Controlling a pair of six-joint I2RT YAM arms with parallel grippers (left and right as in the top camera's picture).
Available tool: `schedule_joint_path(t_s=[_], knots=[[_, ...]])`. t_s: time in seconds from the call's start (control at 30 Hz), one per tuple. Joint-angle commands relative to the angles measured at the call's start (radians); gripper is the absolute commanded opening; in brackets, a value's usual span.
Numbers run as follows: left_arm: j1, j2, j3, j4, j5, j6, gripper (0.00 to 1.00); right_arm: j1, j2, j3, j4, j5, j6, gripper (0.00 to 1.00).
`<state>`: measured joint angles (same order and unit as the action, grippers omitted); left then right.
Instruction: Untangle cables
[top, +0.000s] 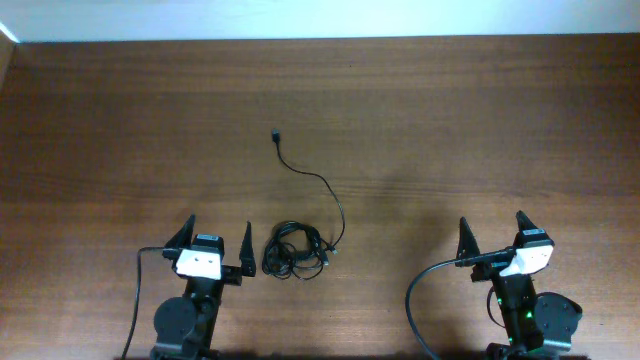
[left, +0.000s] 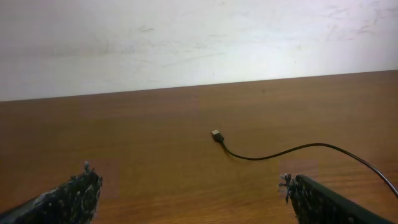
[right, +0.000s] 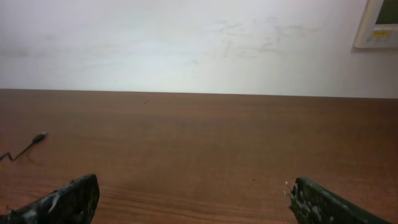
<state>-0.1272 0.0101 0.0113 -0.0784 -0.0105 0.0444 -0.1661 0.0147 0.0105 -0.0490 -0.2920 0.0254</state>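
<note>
The cables (top: 293, 250) lie as a tangled black bundle on the wooden table (top: 450, 120), just right of my left gripper (top: 220, 228). One cord runs out of the bundle up to a small plug (top: 275, 134). That plug (left: 216, 134) and its cord show in the left wrist view; the bundle itself is out of that view. The plug (right: 40, 135) also shows at the far left of the right wrist view. My left gripper (left: 189, 186) is open and empty. At the lower right my right gripper (top: 493, 228) stands open and empty, far from the cables; its fingers (right: 68, 198) spread wide.
A pale wall (left: 186, 37) rises behind the table's far edge. A white wall fixture (right: 379, 25) hangs at the top right in the right wrist view. A thick black arm cable (top: 420, 300) loops beside the right arm.
</note>
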Motion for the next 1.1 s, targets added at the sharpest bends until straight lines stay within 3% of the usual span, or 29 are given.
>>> schedule_joint_path(t_s=[0.0,0.8,1.07], knots=[[-0.001,-0.005,-0.001,-0.006,0.014,-0.006,0.99,0.01,-0.011,-0.005,-0.007,0.016,0.0,0.99],[-0.001,0.011,0.038,-0.064,0.039,0.003,0.99,0.01,-0.011,-0.005,-0.007,0.016,0.0,0.99],[-0.001,0.243,0.186,-0.092,0.15,0.082,0.99,0.01,-0.011,-0.005,-0.007,0.016,0.001,0.99]])
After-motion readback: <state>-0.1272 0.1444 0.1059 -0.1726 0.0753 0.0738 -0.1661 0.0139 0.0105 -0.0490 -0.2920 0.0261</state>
